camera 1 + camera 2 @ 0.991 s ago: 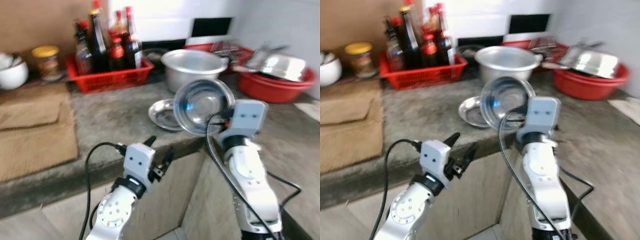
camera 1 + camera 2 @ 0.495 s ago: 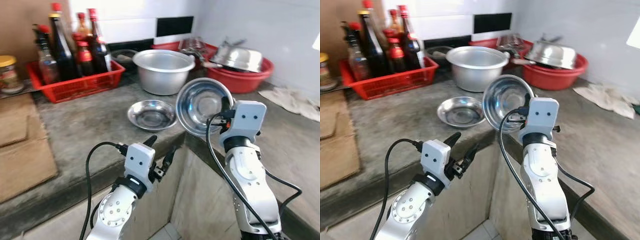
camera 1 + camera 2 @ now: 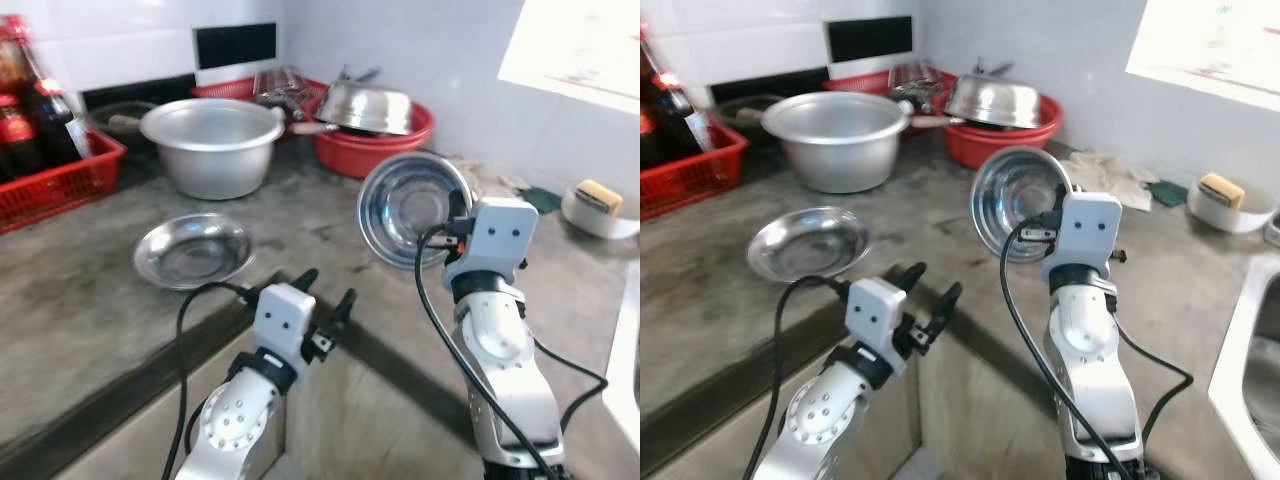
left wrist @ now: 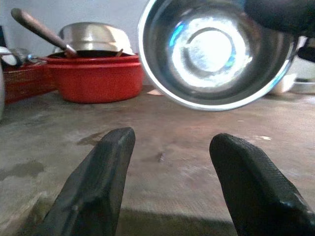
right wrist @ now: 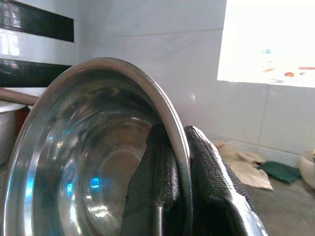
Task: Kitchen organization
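Steel bowl [image 3: 414, 209] pinched by right fingers [image 5: 162, 182]; left fingers [image 4: 101, 182] released; plate [image 3: 192, 250], pot [image 3: 212, 145] behind.

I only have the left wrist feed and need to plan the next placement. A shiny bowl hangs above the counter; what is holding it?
Observer: The right end effector pinches the steel bowl by its rim, one finger inside and one outside.
Operator: Is the bowl level?
Observer: No, it is tipped on edge, its opening facing back toward the robot.
Operator: Any other dishes to my left?
Observer: A shallow steel plate lies on the counter, with a large aluminium pot behind it.
Operator: And past the bowl?
Observer: A white dish holding a sponge sits by the wall.
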{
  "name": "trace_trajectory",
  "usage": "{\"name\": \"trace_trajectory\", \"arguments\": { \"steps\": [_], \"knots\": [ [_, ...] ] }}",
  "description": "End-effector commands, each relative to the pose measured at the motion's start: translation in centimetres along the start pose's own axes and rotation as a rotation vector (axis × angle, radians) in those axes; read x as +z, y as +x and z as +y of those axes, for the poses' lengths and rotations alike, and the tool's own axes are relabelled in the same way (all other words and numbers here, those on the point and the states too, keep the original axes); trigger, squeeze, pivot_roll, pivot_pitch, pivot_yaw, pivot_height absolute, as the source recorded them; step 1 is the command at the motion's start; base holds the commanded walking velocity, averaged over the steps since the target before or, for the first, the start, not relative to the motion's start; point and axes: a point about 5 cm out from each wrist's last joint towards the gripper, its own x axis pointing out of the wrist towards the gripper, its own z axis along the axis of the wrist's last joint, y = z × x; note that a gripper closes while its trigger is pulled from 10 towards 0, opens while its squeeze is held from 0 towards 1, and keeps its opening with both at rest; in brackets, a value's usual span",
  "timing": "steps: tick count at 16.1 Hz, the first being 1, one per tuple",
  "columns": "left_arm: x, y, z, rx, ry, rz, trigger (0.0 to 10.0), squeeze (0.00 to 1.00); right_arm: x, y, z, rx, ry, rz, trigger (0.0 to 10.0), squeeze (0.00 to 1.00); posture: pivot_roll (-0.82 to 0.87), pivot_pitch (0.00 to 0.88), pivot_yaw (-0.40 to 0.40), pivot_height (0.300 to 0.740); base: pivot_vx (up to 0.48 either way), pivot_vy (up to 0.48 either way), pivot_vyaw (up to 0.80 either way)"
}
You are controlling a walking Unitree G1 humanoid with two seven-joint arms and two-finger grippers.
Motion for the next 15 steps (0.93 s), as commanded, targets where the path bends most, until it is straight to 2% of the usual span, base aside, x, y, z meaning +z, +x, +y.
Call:
{"name": "trace_trajectory", "arguments": {
  "steps": [1, 5, 11, 12, 15],
  "knots": [
    [-0.06, 0.04, -0.18, 0.001, 0.012, 0.006, 10.0, 0.0, 0.39, 0.15, -0.28, -0.02, -0.006, -0.022, 10.0, 0.0, 0.05, 0.0, -0.051, 0.74, 0.0, 0.0, 0.0],
    [0.0, 0.07, -0.26, 0.004, -0.008, 0.009, 10.0, 0.0, 0.41, 0.17, -0.23, -0.021, 0.006, -0.016, 10.0, 0.0, 0.05, 0.003, -0.055, 0.74, 0.0, 0.068, 0.0],
    [-0.01, 0.04, -0.35, -0.007, -0.022, 0.01, 10.0, 0.0, 0.35, 0.14, -0.13, -0.012, 0.016, -0.007, 10.0, 0.0, 0.05, 0.006, -0.054, 0.74, 0.0, 0.476, -0.1],
    [-0.01, 0.05, -0.2, 0.0, -0.025, 0.006, 10.0, 0.0, 0.35, 0.15, -0.09, -0.013, 0.017, -0.005, 10.0, 0.0, 0.05, 0.008, -0.055, 0.74, 0.0, 0.472, -0.8],
    [-0.05, 0.08, -0.13, -0.013, 0.001, 0.011, 10.0, 0.0, 0.34, 0.13, -0.01, -0.017, 0.019, -0.005, 10.0, 0.0, 0.05, 0.008, -0.05, 0.74, 0.0, 0.0, -0.8]
  ]
}}
